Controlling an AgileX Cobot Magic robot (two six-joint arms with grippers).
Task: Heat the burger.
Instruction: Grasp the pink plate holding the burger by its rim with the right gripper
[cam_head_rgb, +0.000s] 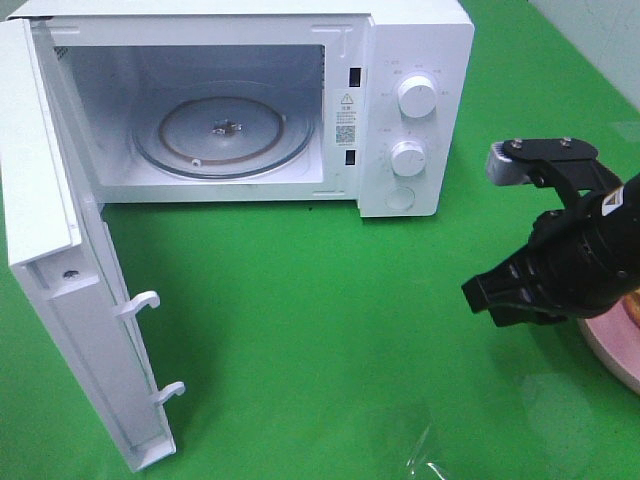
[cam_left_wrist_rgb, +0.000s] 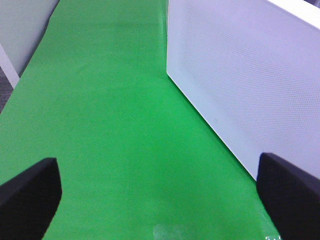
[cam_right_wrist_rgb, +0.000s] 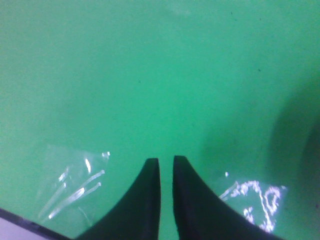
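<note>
The burger is hidden behind my right arm at the right edge of the exterior view; only part of the pink plate (cam_head_rgb: 612, 352) shows there. My right gripper (cam_head_rgb: 492, 298) (cam_right_wrist_rgb: 166, 162) hangs over bare green cloth just left of the plate. Its fingers are almost together, with a thin slit between them and nothing in it. The microwave (cam_head_rgb: 415, 60) stands at the back with its door (cam_head_rgb: 75, 300) swung wide open and an empty glass turntable (cam_head_rgb: 225, 135) inside. My left gripper (cam_left_wrist_rgb: 160, 200) is open above the cloth beside the microwave's open door.
Green cloth (cam_head_rgb: 320, 330) covers the table. Two door hooks (cam_head_rgb: 140, 303) stick out from the open door toward the middle. Crinkled clear plastic (cam_head_rgb: 432, 465) (cam_right_wrist_rgb: 75, 187) lies on the cloth near the front, below my right gripper.
</note>
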